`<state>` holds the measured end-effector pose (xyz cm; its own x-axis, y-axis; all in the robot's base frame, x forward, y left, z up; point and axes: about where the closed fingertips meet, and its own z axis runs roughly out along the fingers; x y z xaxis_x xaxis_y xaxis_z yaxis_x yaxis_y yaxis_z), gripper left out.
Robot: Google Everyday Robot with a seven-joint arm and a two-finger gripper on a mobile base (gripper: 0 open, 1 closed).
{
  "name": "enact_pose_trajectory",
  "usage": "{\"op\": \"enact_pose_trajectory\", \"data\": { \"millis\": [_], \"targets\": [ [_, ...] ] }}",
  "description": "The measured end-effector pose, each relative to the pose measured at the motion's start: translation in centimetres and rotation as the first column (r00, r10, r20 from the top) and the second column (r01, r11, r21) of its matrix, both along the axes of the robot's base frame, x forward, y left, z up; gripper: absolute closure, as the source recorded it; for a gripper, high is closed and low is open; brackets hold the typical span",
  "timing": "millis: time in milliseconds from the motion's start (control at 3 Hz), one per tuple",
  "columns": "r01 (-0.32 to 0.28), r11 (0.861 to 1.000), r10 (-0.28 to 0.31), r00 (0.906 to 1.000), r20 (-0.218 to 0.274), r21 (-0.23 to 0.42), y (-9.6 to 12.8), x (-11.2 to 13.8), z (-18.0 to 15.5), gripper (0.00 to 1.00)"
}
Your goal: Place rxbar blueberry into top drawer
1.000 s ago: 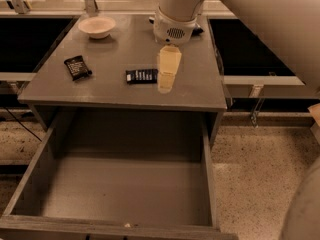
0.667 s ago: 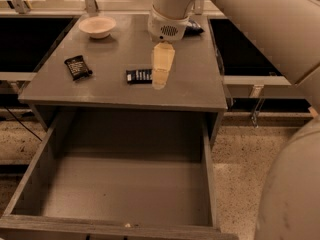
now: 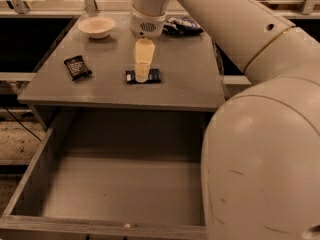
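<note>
The rxbar blueberry (image 3: 154, 76), a small flat dark bar with white lettering, lies on the grey cabinet top (image 3: 185, 84) near its front edge. My gripper (image 3: 142, 74) hangs straight down over the bar's middle, its cream fingers (image 3: 143, 59) covering the bar's centre, tips well above the bar. The top drawer (image 3: 100, 184) is pulled fully open below the cabinet top, its grey floor bare. My large white arm fills the right side of the view and hides the drawer's right part.
A squarer black packet (image 3: 77, 67) lies at the left of the cabinet top. A pale bowl (image 3: 97, 26) stands at the back left. A blue-and-white wrinkly bag (image 3: 182, 25) sits at the back, behind the wrist. Speckled floor shows at the left.
My gripper has moved left and down, from beside the bar's right end to directly over its middle. The arm has swung closer and fills more of the view.
</note>
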<state>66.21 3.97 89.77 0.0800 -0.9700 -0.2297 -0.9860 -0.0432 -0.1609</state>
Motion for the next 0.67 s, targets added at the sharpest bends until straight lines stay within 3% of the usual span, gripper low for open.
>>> {"op": "enact_pose_trajectory", "data": {
  "millis": [667],
  "targets": [
    [0.003,1.0,-0.003,0.9999,-0.015,0.002,0.3,0.8,-1.1,0.0]
  ]
}}
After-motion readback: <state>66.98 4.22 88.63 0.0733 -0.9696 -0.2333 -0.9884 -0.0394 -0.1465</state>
